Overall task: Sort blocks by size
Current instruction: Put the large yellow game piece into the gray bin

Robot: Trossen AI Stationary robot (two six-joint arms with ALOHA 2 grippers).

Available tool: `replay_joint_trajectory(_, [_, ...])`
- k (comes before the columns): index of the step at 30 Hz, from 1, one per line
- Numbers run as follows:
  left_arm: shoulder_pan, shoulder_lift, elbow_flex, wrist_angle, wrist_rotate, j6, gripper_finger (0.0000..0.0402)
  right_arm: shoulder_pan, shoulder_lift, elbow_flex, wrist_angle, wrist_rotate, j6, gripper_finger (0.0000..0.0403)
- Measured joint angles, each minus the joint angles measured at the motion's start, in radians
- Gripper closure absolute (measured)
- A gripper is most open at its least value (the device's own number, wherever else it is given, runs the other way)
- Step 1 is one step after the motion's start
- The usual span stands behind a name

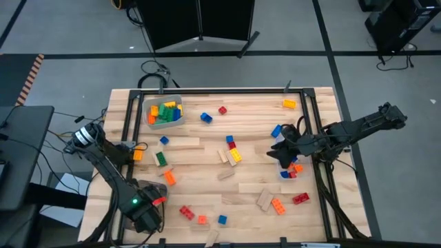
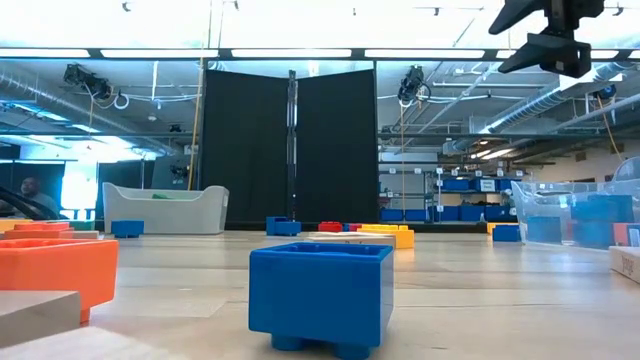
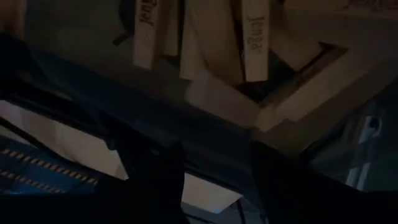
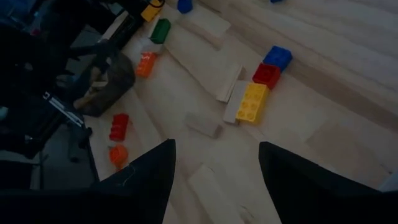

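Right claw (image 1: 278, 153) spread wide and empty, yellow block (image 4: 252, 102) and red block (image 4: 267, 75) just ahead, left claw (image 3: 214, 180) parted, empty.

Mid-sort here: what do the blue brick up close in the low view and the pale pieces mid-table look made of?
The blue brick looks like moulded plastic: even saturated colour, smooth faintly glossy walls, hollow top with rounded feet. The pale pieces beside the yellow brick look like bare unfinished wood: matte, tan like the table, plain with no studs. The right gripper hangs open to the right of them.
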Motion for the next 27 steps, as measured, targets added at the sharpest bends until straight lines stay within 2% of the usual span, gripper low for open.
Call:
replay_joint_trajectory(6, [0.018, 0.0, 0.007, -0.041, 0.043, -0.028, 0.0209, -0.027, -0.006, 0.0, 0.0, 0.0, -0.063, 0.0158])
replay_joint_trajectory(12, [0.07, -0.001, 0.031, -0.087, 0.035, 0.011, 0.0209, -0.133, -0.037, 0.0, 0.0, -0.014, -0.152, 0.0158])
replay_joint_trajectory(16, [0.121, -0.001, 0.057, -0.064, 0.029, -0.011, 0.0209, -0.219, -0.047, 0.0, 0.015, -0.081, -0.224, 0.0158])
replay_joint_trajectory(18, [0.154, -0.001, 0.078, -0.036, -0.065, 0.005, 0.0209, -0.262, -0.047, 0.0, 0.028, -0.135, -0.258, 0.0158])
replay_joint_trajectory(23, [0.243, -0.001, 0.169, 0.107, -0.45, 0.228, 0.0209, -0.362, -0.046, 0.0, 0.03, -0.226, -0.319, 0.0158])
replay_joint_trajectory(27, [0.346, -0.001, 0.236, 0.192, -0.598, 0.466, 0.0209, -0.433, -0.041, 0.012, 0.03, -0.284, -0.331, 0.0158])
